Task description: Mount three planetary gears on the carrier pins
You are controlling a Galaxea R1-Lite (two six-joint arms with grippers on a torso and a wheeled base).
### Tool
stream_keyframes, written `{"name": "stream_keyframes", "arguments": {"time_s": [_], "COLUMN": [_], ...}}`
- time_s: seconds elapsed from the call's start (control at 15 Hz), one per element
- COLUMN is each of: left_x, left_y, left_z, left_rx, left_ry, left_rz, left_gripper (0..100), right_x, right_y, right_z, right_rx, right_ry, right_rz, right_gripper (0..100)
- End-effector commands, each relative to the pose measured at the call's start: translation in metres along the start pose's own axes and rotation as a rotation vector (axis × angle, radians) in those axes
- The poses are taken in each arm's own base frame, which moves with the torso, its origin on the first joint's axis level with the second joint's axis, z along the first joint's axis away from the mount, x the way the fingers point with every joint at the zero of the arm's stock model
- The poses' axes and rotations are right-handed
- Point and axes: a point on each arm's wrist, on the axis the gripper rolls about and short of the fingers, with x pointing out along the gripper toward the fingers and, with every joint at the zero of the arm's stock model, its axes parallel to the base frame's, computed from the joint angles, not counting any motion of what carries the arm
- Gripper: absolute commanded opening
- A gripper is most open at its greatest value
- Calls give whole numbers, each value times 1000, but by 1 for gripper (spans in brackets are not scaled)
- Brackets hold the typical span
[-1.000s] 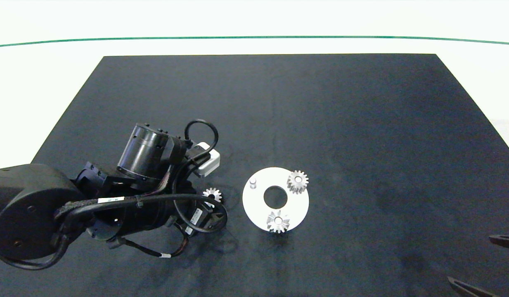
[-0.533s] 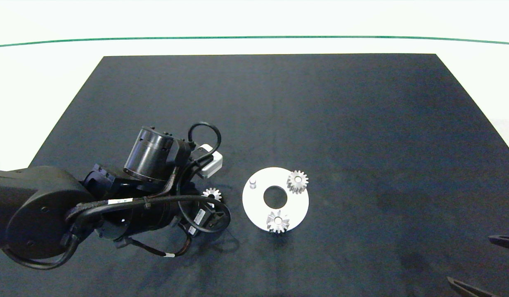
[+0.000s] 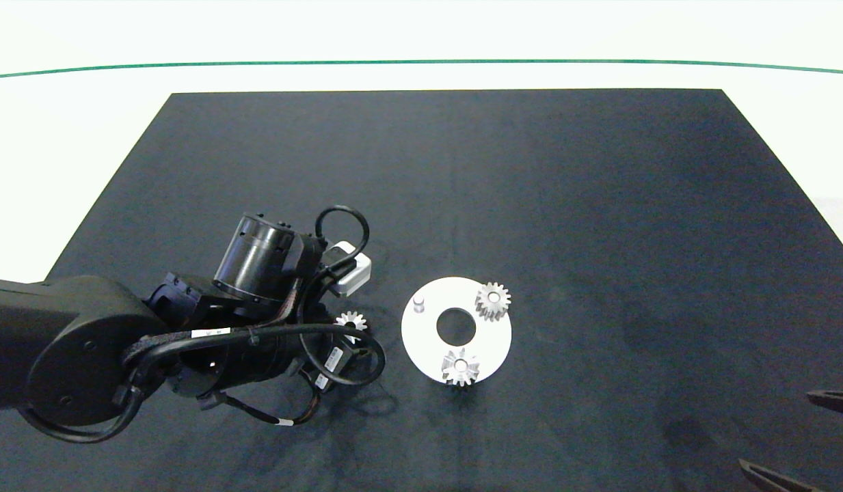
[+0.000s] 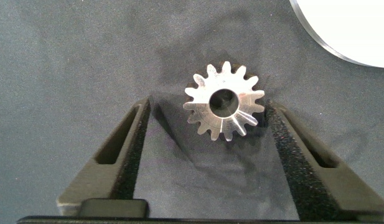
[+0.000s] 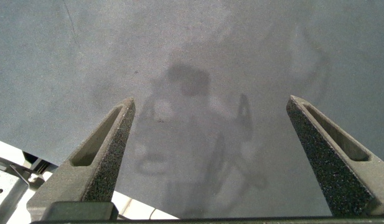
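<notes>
the left arm (image 3: 189, 328) comes in from the left side of the black mat (image 3: 599, 205) and bends down over a loose gear (image 3: 351, 321), which lies flat on the mat just beside the white disc (image 3: 428, 342), on its left side. in the left wrist view the left gripper (image 4: 207, 121) has its fingers spread, and the loose gear (image 4: 224, 109) lies between them. one finger (image 4: 126, 146) is a little apart from the gear; the other finger (image 4: 291, 149) is very close to its teeth, and i cannot tell if it touches them. a curved part of the disc edge (image 4: 353, 31) shows in the corner of this view.

on the disc there are three pins in a triangle around the centre hole (image 3: 456, 326). two gears sit on pins: one gear (image 3: 493, 301) at the far right side of the disc and one gear (image 3: 460, 367) at the near edge. the third pin (image 3: 419, 303), at the far left side, is bare and stands upright.

the right gripper (image 3: 814, 437) is at the lower right corner of the head view, well apart from the disc. in the right wrist view the right gripper (image 5: 213, 146) has its fingers spread wide above the mat, with nothing between them.
</notes>
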Motion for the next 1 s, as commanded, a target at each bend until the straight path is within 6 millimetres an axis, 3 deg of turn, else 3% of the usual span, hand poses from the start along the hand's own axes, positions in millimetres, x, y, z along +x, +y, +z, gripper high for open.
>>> {"name": "stream_keyframes", "arguments": {"time_s": [0.07, 1.0], "left_x": [1, 1], "left_y": [0, -1], "left_z": [1, -1], "left_rx": [-1, 3], "left_ry": [-18, -16], "left_rz": [6, 3], "left_gripper": [67, 39], "right_x": [1, 3], "right_y": [0, 1], "right_z": [-1, 0], "right_rx": [-4, -5], "right_ry": [10, 19], "right_rz": [2, 2], "right_gripper": [100, 100]}}
